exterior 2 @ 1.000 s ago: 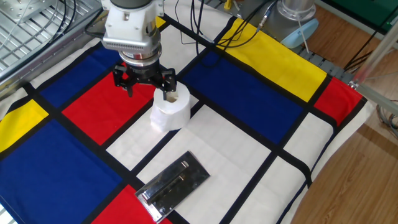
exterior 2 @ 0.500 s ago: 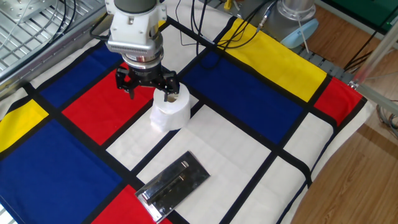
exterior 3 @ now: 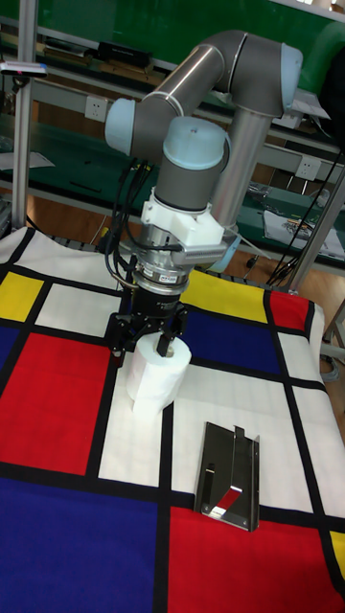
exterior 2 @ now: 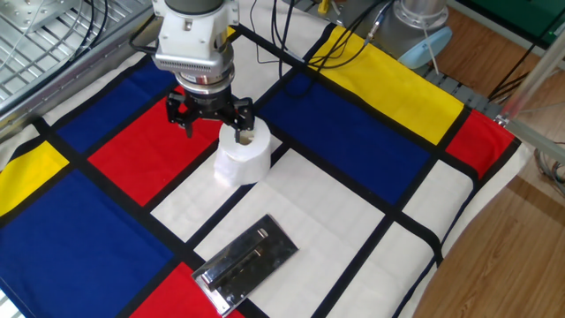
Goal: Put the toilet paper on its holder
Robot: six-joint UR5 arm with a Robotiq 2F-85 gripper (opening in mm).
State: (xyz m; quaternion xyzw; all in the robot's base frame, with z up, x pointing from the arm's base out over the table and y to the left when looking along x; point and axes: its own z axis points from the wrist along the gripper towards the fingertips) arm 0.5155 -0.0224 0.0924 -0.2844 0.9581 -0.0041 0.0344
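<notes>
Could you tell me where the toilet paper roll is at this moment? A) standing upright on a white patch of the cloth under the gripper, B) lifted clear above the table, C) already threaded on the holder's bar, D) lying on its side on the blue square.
A: the toilet paper stands on end on white cloth, its core facing up at the gripper, while the holder lies apart, nearer the camera.

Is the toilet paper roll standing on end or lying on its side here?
Standing on end. The toilet paper rests on the white cloth panel with its hollow core facing up, and the hand is right over its top.
</notes>
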